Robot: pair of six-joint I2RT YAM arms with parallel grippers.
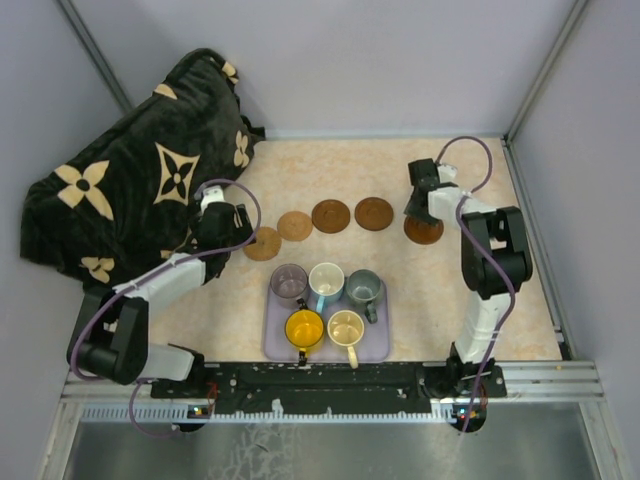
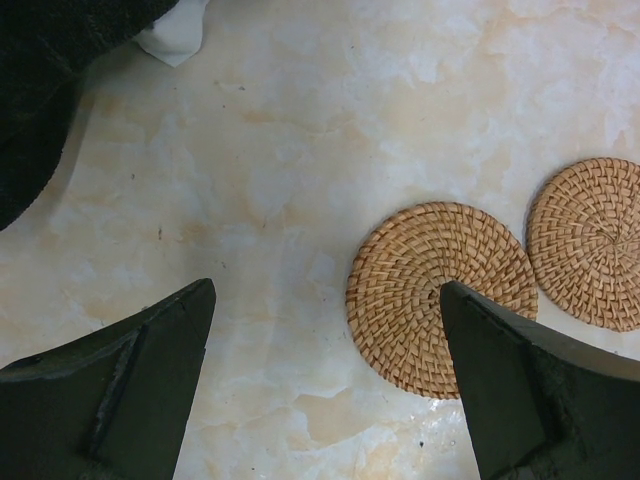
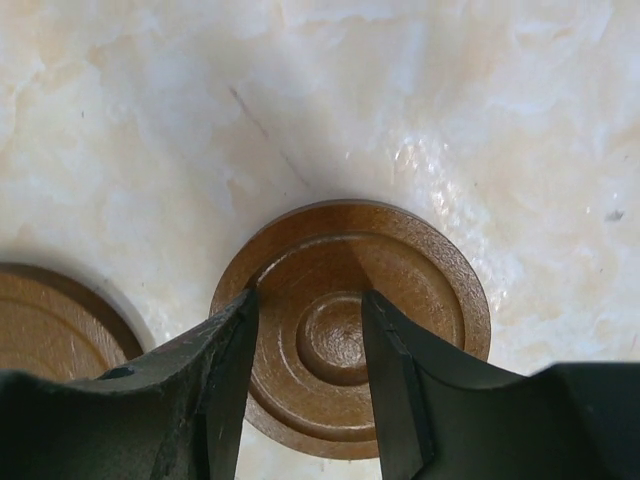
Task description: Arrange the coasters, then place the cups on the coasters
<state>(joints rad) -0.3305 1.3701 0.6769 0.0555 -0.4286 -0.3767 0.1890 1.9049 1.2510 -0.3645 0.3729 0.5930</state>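
Nearest the arms, the lavender tray (image 1: 378, 342) held all five cups (image 1: 326, 282), none yet on a coaster. Beyond it the five coasters (image 1: 331, 215) lay in a shallow arc across the table (image 1: 440, 290), with the two end discs slightly nearer than the middle ones.

At the left end, the left gripper (image 2: 328, 298) hung with its jaws wide apart over the woven tan coaster (image 2: 440, 295), gripping nothing. A second tan one (image 2: 590, 240) lay just beside it.

At the right end, the right gripper (image 3: 308, 305) hovered over a dark ringed coaster (image 3: 420, 270) lying flat. Its jaws were partly apart around the raised centre and clamped nothing.

This looked like the last of the arranging. To finish it cleanly, the right arm should rise straight up so a finger does not drag the disc. The gaps should leave room for the handles.

A dark flowered blanket (image 1: 130, 190) lay far left.
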